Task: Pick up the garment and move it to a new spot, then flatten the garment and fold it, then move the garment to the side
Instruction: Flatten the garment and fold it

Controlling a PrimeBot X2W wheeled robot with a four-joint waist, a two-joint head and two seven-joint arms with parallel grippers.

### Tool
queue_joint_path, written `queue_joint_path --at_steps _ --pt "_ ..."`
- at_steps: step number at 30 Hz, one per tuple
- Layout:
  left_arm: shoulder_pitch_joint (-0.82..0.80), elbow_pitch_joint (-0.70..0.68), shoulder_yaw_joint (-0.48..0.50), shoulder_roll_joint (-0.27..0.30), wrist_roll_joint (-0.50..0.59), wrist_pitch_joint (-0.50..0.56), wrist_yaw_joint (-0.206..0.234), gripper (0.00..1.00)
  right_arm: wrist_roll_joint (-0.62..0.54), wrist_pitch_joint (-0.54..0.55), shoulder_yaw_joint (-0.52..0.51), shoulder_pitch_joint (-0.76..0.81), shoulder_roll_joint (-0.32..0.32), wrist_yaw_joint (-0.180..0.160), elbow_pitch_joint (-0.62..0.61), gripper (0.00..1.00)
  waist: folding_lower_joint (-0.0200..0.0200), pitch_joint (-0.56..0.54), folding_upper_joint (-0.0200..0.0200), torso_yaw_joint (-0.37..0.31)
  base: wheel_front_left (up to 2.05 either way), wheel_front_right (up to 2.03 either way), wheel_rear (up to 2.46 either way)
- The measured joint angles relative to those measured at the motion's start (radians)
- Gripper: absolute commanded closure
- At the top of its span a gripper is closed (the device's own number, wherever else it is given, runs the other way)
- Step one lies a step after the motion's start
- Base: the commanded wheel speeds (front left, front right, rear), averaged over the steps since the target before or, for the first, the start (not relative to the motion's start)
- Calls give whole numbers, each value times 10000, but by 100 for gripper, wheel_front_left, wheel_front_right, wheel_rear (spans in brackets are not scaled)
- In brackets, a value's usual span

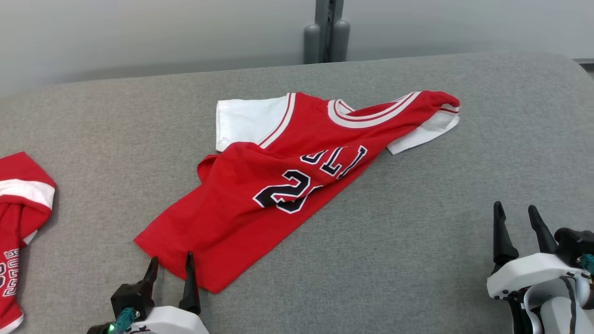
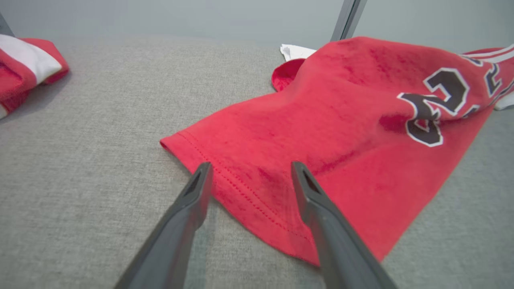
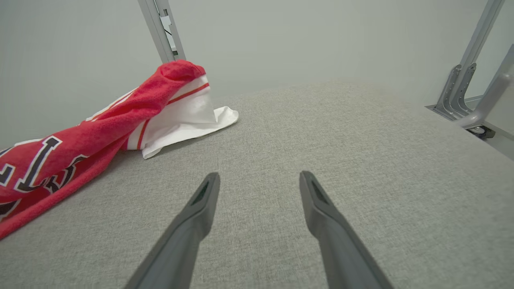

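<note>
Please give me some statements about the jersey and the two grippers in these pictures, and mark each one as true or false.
1. The jersey lies rumpled, not spread flat. True.
2. The right gripper holds the jersey. False: it is open over the bare grey surface, apart from the jersey.
3. The left gripper is open at the jersey's near hem. True.
4. The jersey is blue. False: it is red and white.
5. A second red garment lies at the left edge of the head view. True.
</note>
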Motion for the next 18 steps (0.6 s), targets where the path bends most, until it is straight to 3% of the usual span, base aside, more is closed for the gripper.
queue_joint_path --at_steps 12,13,14,15,18 --pt "-336 2019 -2 13 -826 -98 81 0 171 0 395 404 174 0 -211 0 0 -82 0 -783 0 0 0" --pt "-439 2243 -13 25 -894 -113 40 50 171 0 420 402 176 0 -209 0 0 -78 0 -812 0 0 0" --pt "-528 2414 -23 42 -1034 -148 -12 90 173 0 424 400 174 0 -209 0 0 -72 0 -830 0 0 0" --pt "-631 2543 -79 52 -1045 -171 -33 100 171 0 433 399 176 0 -215 0 0 -72 0 -840 0 0 0" --pt "-860 2731 -127 79 -1030 -165 -121 100 165 0 410 403 180 0 -217 0 0 -80 0 -821 0 0 0"
